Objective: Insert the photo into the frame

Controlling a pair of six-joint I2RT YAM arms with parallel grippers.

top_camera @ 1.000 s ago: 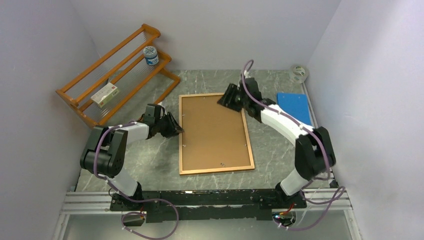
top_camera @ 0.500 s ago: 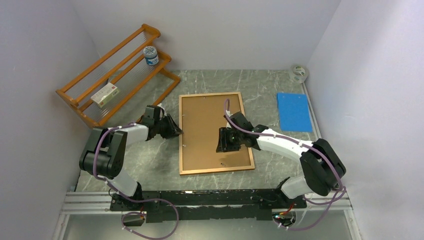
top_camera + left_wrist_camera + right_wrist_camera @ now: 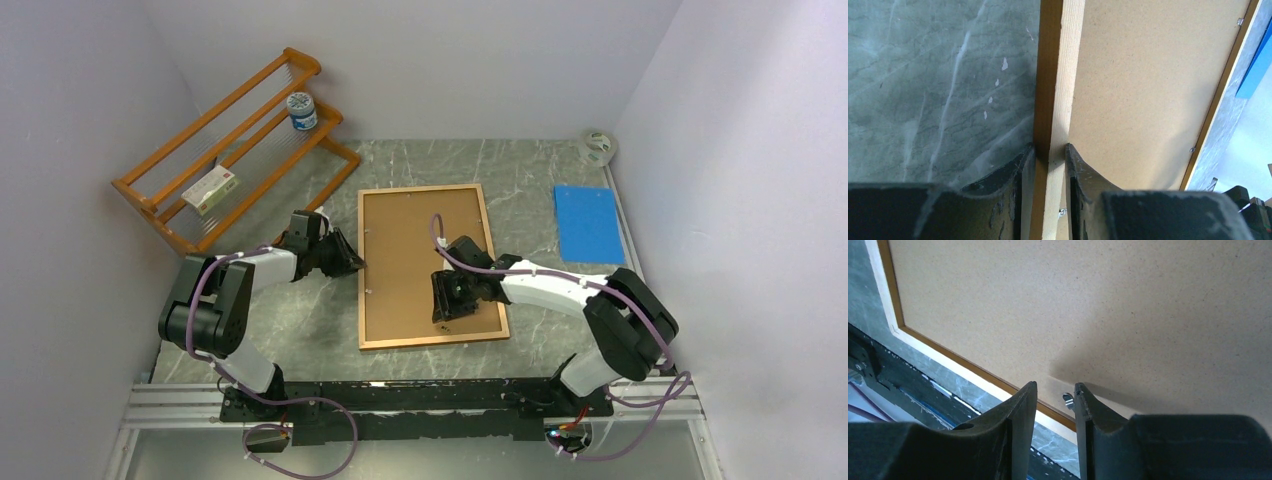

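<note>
The frame (image 3: 431,340) lies flat on the marble table with the plain brown backing board (image 3: 415,250) set inside it. The photo is not visible in any view. My left gripper (image 3: 350,262) is shut on the frame's left rail (image 3: 1060,75), one finger on each side of the wood (image 3: 1050,150). My right gripper (image 3: 441,310) hovers low over the board's near end (image 3: 1073,305), its jaws a narrow gap apart and empty (image 3: 1055,390). A small metal clip (image 3: 1068,399) sits just beside its right finger, by the frame's near rail (image 3: 948,355).
An orange wooden rack (image 3: 230,140) stands at the back left with a jar (image 3: 301,111) and a small box (image 3: 210,189) on it. A blue sheet (image 3: 588,222) lies at the right, a tape roll (image 3: 597,146) in the back right corner. Walls close in on both sides.
My right arm swung from the frame's far right corner down to the board's near end and settled low there. The left gripper has stayed on the left rail.
</note>
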